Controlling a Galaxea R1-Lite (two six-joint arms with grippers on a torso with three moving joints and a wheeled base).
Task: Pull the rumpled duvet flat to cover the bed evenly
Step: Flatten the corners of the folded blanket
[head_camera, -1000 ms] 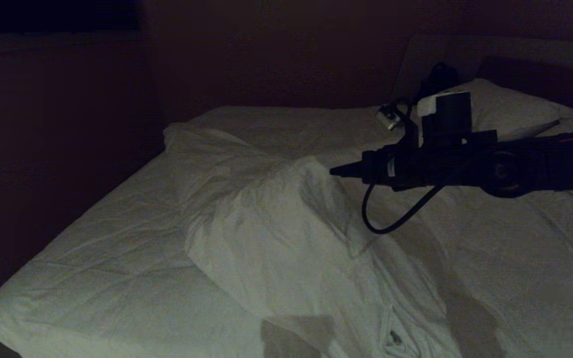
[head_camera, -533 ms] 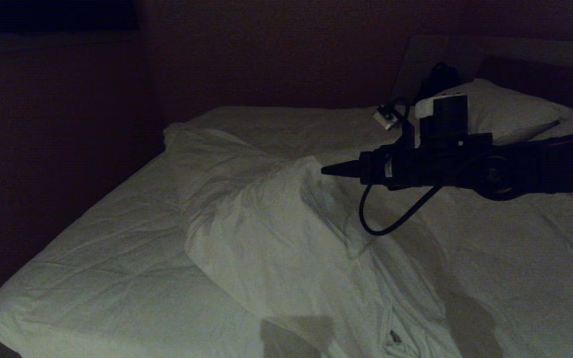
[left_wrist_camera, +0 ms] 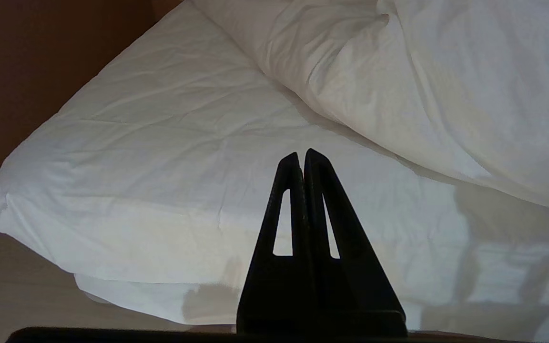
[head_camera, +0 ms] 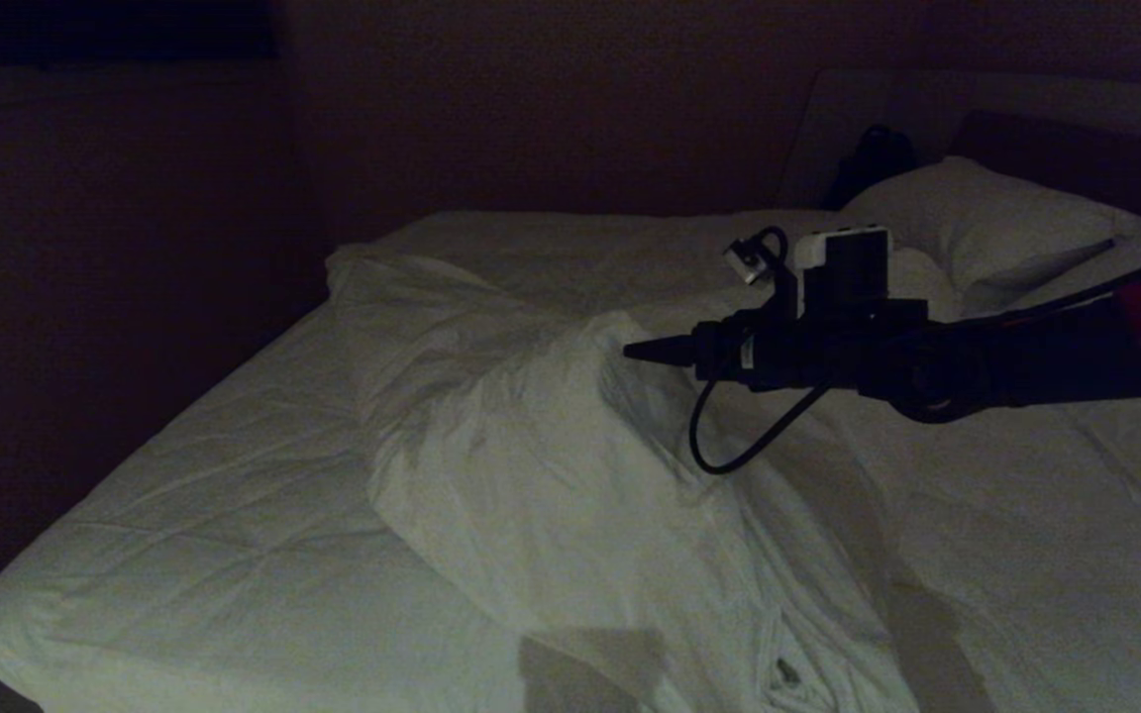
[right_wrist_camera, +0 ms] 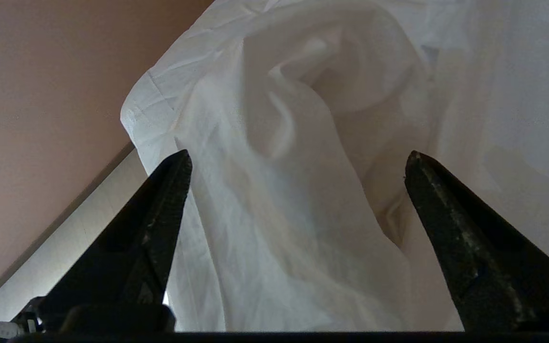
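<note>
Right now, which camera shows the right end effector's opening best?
The right wrist view: the right end effector stands wide open before the puffy white cloth duvet. The head view shows it side-on; the left wrist view misses it.

The right claw reaches out level with fingers spread wide; the left claw is pressed closed.
</note>
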